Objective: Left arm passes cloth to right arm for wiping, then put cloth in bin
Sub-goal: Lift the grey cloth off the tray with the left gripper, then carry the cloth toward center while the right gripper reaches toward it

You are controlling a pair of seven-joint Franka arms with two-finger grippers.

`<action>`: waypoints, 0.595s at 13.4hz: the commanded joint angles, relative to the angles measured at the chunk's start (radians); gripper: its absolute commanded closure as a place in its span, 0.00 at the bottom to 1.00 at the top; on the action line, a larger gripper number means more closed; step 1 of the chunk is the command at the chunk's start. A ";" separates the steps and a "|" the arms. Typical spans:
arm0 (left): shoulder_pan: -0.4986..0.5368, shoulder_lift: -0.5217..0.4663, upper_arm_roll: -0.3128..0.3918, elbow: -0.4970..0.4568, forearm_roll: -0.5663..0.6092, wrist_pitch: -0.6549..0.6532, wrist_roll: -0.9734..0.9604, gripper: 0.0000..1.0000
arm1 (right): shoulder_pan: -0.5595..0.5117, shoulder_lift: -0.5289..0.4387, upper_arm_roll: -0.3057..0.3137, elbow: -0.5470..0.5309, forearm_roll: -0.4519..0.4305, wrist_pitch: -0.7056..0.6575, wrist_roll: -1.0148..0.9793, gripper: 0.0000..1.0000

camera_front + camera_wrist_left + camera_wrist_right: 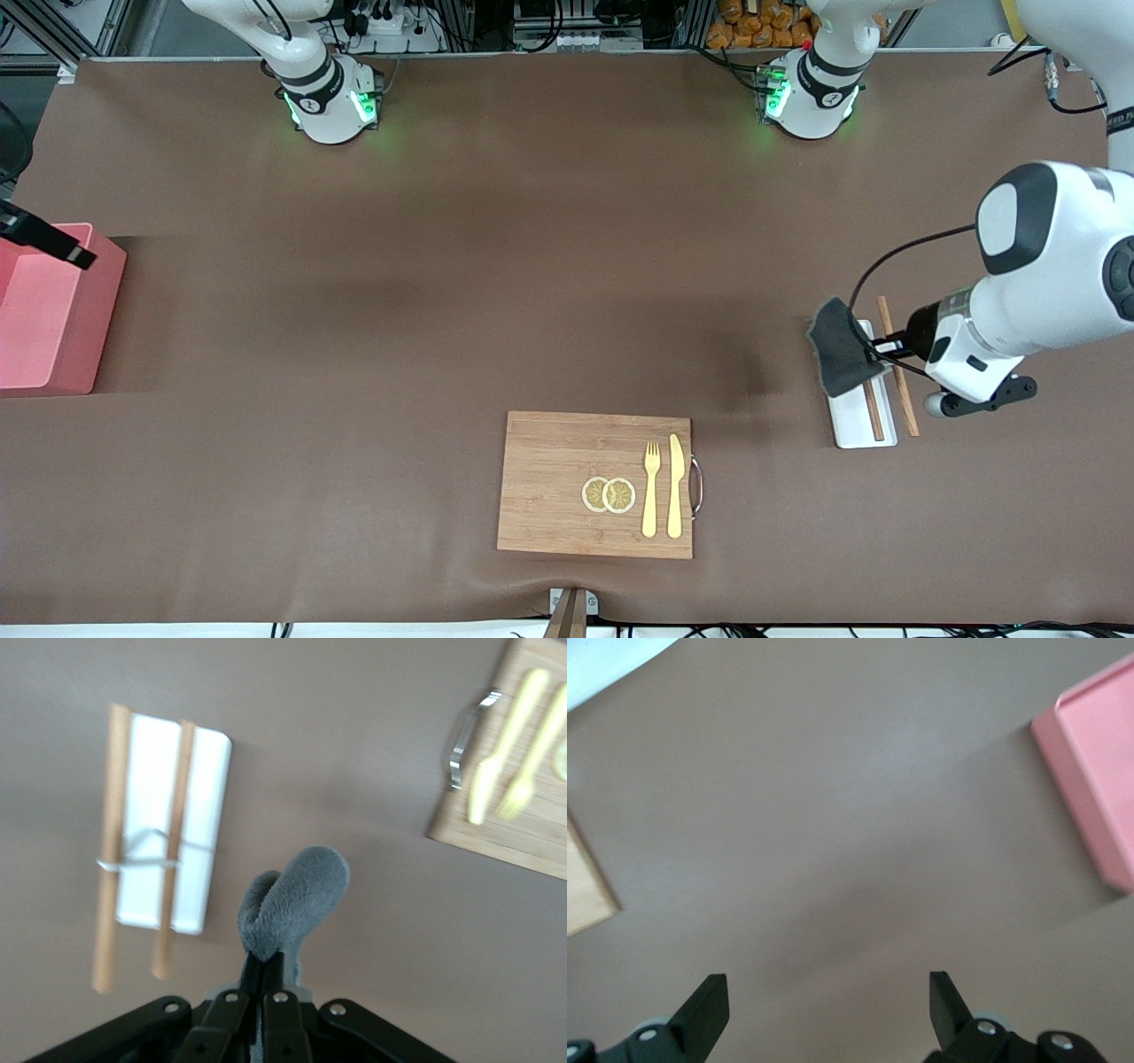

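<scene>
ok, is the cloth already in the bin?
No, the cloth hangs pinched in the left end effector over the white tray, while the pink bin sits at the right arm's end of the table.

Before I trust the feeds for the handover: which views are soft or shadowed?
Left wrist view: cloth sharp enough in the shut left hand, fork and board smeared. Right wrist view: evenly soft, bin edges blurred. Front view: crisp, with broad dim shadow bands across the table.
</scene>
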 commanded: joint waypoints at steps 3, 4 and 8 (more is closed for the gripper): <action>-0.003 0.007 -0.186 0.048 -0.027 -0.028 -0.337 1.00 | 0.082 0.044 0.001 0.043 0.094 -0.018 0.384 0.00; -0.005 0.011 -0.231 0.051 -0.034 -0.022 -0.388 1.00 | 0.108 0.058 0.001 0.051 0.103 -0.018 0.465 0.00; -0.101 0.034 -0.300 0.123 -0.079 0.044 -0.610 1.00 | 0.155 0.167 0.001 0.103 0.277 -0.024 0.745 0.00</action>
